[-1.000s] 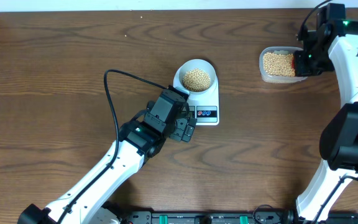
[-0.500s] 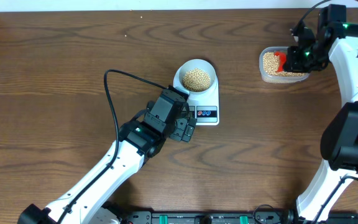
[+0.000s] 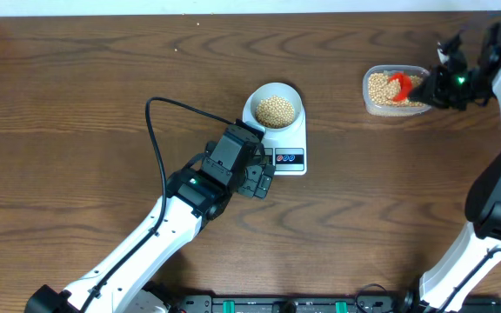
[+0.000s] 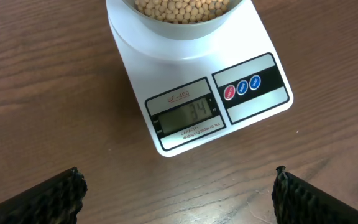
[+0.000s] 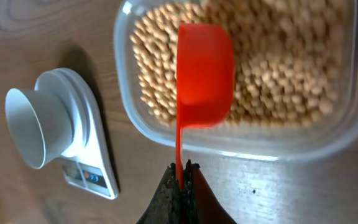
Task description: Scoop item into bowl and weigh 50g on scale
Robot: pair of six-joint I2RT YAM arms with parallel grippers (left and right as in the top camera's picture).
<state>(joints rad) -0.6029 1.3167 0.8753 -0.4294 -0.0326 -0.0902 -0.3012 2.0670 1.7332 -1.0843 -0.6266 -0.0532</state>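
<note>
Near the middle of the wooden worktop (image 3: 76,78), the white scale (image 3: 285,143) lies with its long axis running from the far edge towards the near edge, its display (image 4: 185,116) and red and blue buttons (image 4: 242,86) at the near end, the display reading 34. The pale bowl (image 3: 255,97) sits on the scale's far end, heaped with tan beans (image 3: 276,109). Just off the scale's near end the left gripper (image 4: 179,202) hovers above bare wood, its fingers spread wide and grasping nothing, facing the display. Towards the far right corner, a clear tub (image 3: 368,103) holds more beans. The right gripper (image 5: 180,177) is clenched on the thin handle of a red scoop (image 5: 204,74), whose long axis runs along the far edge, cup pointing towards the scale and poised over the tub's beans; whether it touches them cannot be told.
</note>
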